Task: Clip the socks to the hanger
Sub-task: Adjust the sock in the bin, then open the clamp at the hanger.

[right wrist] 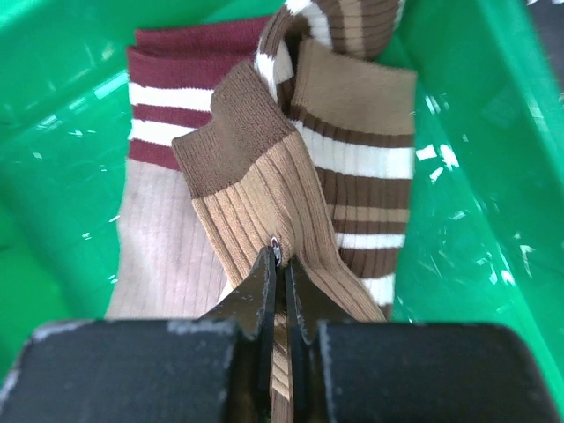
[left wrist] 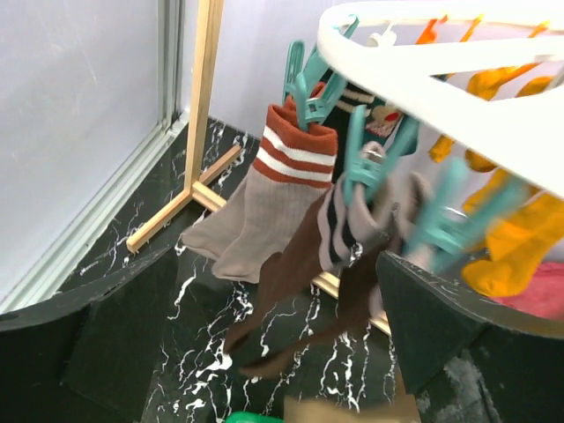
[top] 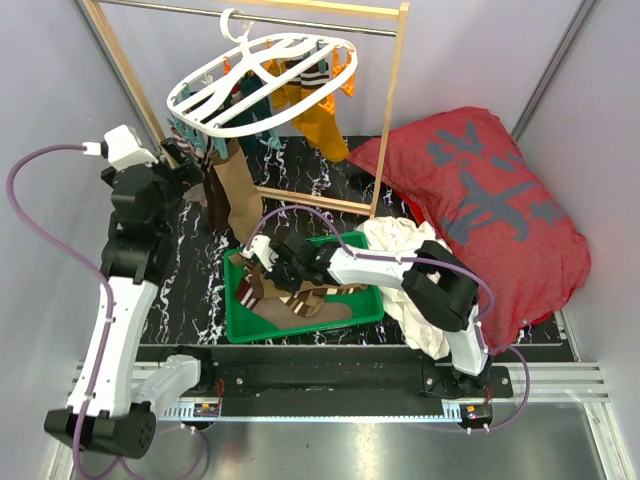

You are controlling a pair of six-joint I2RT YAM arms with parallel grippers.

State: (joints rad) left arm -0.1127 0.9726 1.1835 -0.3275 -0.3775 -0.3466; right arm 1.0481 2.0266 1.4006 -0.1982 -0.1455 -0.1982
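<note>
My right gripper (right wrist: 280, 261) is pinched tight on one ribbed tan sock (right wrist: 251, 207) with a brown cuff. Two striped socks (right wrist: 361, 167) flank it in the green bin (right wrist: 493, 176). My left gripper (left wrist: 273, 339) gapes wide just below the white hanger (left wrist: 441, 84).

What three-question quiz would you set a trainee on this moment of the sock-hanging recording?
1. True or false: the right tool is shut on a tan ribbed sock inside the green bin.
2. The left tool is: A) open, holding nothing; B) shut on a sock; C) shut, holding nothing.
3. What colour are the socks clipped at the far right of the hanger?

Key: 1 true; 2 A; 3 mustard-yellow.
</note>
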